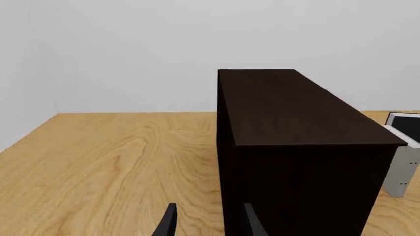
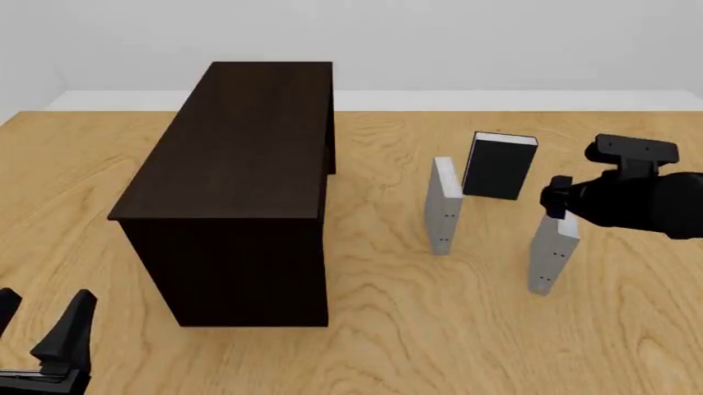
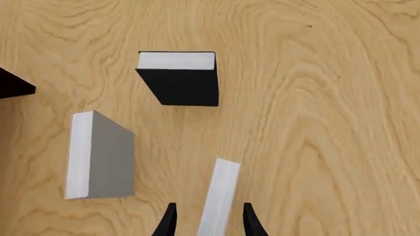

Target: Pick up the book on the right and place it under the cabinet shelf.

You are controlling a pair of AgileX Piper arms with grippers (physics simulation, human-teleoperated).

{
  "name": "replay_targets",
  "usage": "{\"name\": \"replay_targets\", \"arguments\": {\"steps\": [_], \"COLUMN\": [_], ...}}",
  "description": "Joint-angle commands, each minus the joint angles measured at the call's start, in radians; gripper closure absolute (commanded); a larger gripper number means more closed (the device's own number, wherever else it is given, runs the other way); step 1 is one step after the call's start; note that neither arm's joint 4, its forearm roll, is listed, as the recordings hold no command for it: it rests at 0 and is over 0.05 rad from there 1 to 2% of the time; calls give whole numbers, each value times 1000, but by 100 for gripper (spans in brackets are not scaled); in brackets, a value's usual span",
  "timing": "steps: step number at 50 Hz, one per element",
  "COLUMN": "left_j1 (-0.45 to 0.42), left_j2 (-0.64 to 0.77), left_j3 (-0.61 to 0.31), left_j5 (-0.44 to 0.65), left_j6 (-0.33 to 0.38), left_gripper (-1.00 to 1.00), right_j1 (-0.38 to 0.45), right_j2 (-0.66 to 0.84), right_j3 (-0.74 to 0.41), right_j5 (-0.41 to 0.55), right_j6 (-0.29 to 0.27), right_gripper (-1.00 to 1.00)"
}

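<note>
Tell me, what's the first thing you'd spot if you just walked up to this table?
The huge dark brown cabinet on the left half of the wooden table grabs the eye first. To its right three books stand upright: a grey book, a black book farther back, and the rightmost grey book. The right gripper hangs over that one, jaws open on either side of its top edge.

1. Right claw straddles the book, fingers either side, not touching (top edge only visible).
2. Second grey book and black book upright on surface.
</note>
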Motion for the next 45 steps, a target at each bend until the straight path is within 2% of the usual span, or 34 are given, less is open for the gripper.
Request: {"name": "replay_targets", "arguments": {"steps": [1, 15, 29, 30, 32, 39, 45], "left_j1": [0, 0, 0, 0, 0, 0, 0], "left_j2": [0, 0, 0, 0, 0, 0, 0], "left_j3": [0, 0, 0, 0, 0, 0, 0], "left_j5": [1, 0, 0, 0, 0, 0, 0], "left_j6": [0, 0, 0, 0, 0, 0, 0], "left_gripper": [-100, -100, -100, -100, -100, -100, -100], "right_j1": [-12, -21, -43, -42, -29, -35, -26], "right_j2": [66, 154, 202, 195, 173, 115, 70], "right_j3": [30, 58, 69, 69, 70, 56, 44], "right_j5": [-63, -144, -190, -182, -169, -122, -89], "right_j6": [-2, 19, 11, 0, 19, -13, -7], "right_gripper": [-100, -100, -100, 100, 100, 100, 100]}}
